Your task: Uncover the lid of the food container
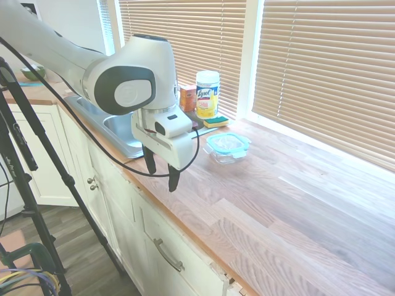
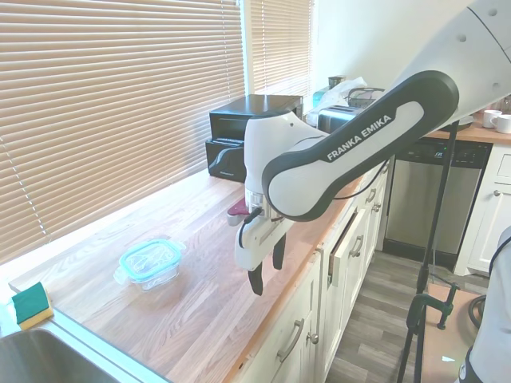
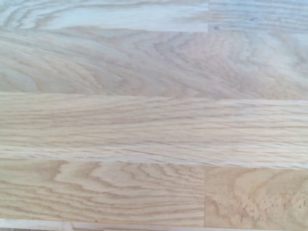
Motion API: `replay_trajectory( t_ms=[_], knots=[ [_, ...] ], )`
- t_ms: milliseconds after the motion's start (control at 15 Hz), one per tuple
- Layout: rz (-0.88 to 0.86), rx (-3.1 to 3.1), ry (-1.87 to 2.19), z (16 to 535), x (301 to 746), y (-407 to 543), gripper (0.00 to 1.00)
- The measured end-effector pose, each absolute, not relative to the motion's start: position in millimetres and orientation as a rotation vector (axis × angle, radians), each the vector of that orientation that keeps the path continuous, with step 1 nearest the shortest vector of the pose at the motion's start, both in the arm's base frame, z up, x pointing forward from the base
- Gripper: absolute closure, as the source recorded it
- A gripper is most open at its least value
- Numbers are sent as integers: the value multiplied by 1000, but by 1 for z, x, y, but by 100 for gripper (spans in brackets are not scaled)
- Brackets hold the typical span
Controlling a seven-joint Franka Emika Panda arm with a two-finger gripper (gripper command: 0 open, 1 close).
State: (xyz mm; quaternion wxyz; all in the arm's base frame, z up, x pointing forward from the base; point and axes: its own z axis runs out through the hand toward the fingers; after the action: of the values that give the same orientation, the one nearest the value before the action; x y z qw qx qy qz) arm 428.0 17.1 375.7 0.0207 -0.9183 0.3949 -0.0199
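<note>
The teal-rimmed clear lid (image 1: pixel 227 142) (image 2: pixel 149 257) sits on top of the clear food container (image 1: pixel 227 155) (image 2: pixel 150 276) on the wooden countertop, near the blinds. My gripper (image 1: pixel 161 172) (image 2: pixel 267 266) hangs open above the counter's front edge, well short of the container, with nothing between its fingers. The wrist view shows only bare wood grain; neither lid nor container appears in it.
A steel sink (image 1: pixel 120 129) (image 2: pixel 48 359) lies beside the container. A yellow-green sponge (image 1: pixel 216 121) (image 2: pixel 32 305), a yellow-labelled wipes canister (image 1: pixel 207 94) and an orange box (image 1: pixel 187 98) stand behind it. A black appliance (image 2: pixel 243 132) and a toaster (image 2: pixel 339 118) occupy the counter's far end.
</note>
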Motion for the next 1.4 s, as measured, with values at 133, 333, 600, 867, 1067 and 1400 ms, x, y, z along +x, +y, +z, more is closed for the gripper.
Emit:
replay_trajectory(
  t_ms=[133, 333, 600, 867, 1067, 1400],
  knots=[
    [-55, -2840, 1230, 375, 428, 17, 0],
    [29, -2726, 1261, 367, 436, 20, 0],
    [69, -2506, 1335, 365, 474, -4, 0],
    [62, -2325, 1327, 367, 515, -23, 0],
    [64, -2214, 1334, 354, 552, -50, 0],
    [90, -2054, 1336, 337, 605, -88, 0]
  ],
)
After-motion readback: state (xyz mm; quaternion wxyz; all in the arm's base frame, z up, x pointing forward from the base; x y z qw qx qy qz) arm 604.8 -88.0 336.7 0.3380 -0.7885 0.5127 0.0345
